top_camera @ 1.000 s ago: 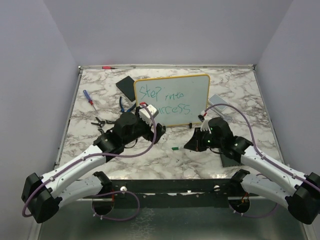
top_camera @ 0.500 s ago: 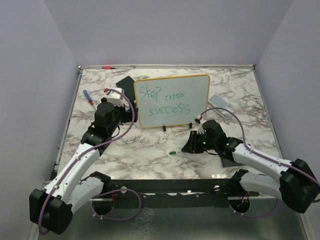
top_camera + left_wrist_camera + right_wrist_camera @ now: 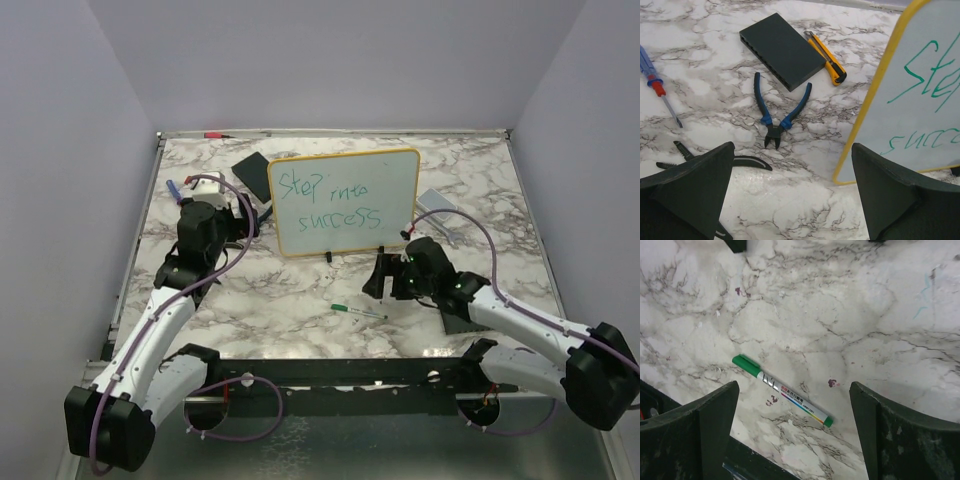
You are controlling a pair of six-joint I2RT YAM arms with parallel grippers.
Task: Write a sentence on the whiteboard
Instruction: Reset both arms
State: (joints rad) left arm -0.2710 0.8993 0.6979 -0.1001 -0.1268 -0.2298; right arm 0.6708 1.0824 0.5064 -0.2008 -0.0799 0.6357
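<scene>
The whiteboard (image 3: 395,190) stands upright on the marble table, yellow-framed, with the sentence (image 3: 328,201) in green in two lines. Its left edge (image 3: 875,95) and some green letters (image 3: 932,75) show in the left wrist view. My left gripper (image 3: 243,220) (image 3: 792,147) is open and empty, just left of the board. A green-capped marker (image 3: 358,311) (image 3: 782,390) lies flat on the table in front of the board. My right gripper (image 3: 380,281) (image 3: 794,385) hovers open over the marker and does not touch it.
Left of the board lie a black box (image 3: 781,50), an orange utility knife (image 3: 826,57), blue pliers (image 3: 782,112), a red-and-blue screwdriver (image 3: 655,85) and a black tool (image 3: 747,162). A grey block (image 3: 435,203) lies right of the board, a black pad (image 3: 462,322) under the right arm.
My right gripper opened and let go of the green marker, which now lies on the table. My left arm pulled back leftward from the front of the board.
</scene>
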